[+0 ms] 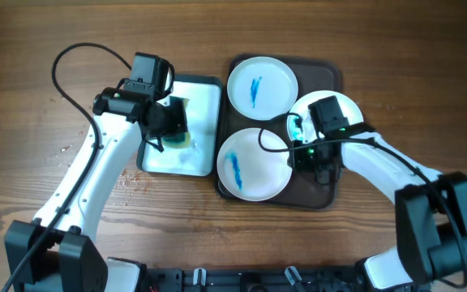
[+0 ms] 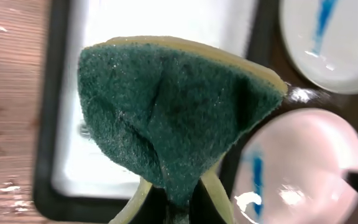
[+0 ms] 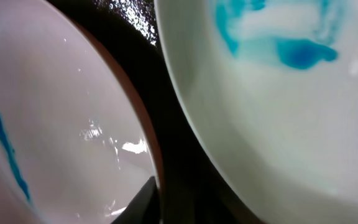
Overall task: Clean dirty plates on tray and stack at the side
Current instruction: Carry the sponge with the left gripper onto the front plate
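Plates (image 1: 262,81) x3 on dark tray (image 1: 314,197), blue smears, L end effector (image 1: 173,123) pinching green sponge (image 2: 166,112), R end effector (image 1: 304,151) grip unclear

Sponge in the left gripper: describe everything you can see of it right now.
The sponge has a dark green, coarse scouring face backed by a yellow foam layer that shows along its upper edge. It is pinched and creased down the middle, narrowing toward the left gripper that clamps it. It sits over the white-lined tub; whether it touches the lining cannot be told.
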Controlling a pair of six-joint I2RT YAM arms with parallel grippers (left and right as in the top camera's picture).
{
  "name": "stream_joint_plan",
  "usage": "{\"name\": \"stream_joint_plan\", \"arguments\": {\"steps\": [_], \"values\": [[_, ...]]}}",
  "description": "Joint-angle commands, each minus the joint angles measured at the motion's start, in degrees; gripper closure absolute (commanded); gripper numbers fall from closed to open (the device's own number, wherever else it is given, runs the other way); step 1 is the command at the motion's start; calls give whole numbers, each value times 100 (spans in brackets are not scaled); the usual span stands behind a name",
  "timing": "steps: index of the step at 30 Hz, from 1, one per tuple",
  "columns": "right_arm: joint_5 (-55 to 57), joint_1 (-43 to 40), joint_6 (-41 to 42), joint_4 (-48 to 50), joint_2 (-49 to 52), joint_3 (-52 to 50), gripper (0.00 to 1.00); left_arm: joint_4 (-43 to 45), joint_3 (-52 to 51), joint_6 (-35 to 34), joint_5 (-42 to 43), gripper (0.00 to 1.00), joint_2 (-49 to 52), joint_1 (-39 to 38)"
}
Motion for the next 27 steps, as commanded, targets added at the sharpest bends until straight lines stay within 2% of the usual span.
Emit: {"name": "stream_joint_plan", "arguments": {"steps": [1, 3, 9, 11, 14, 20, 24, 27], "values": [[459, 74, 503, 129, 153, -28, 90, 22, 81, 195, 737, 96, -83, -13], [868, 74, 817, 131, 177, -28, 96, 42, 81, 192, 734, 96, -83, -111], [960, 74, 1097, 151, 175, -31, 96, 205, 46, 39, 739, 96, -59, -584], [964, 74, 1097, 131, 175, -31, 96, 437, -31, -190, 734, 96, 22, -874], [962, 72, 1115, 79, 175, -31, 96, 933, -223, -887, 734, 96, 275, -1316], [894, 74, 1115, 22, 175, -31, 96, 1749, -356, -1681, 761, 96, 1390, -2168], [894, 74, 1110, 22, 175, -31, 96, 1928, -356, -2380, 780, 96, 1974, -2304], [894, 74, 1134, 22, 175, -31, 96, 2031, -356, -2428, 745, 96, 2249, -2304]]}}
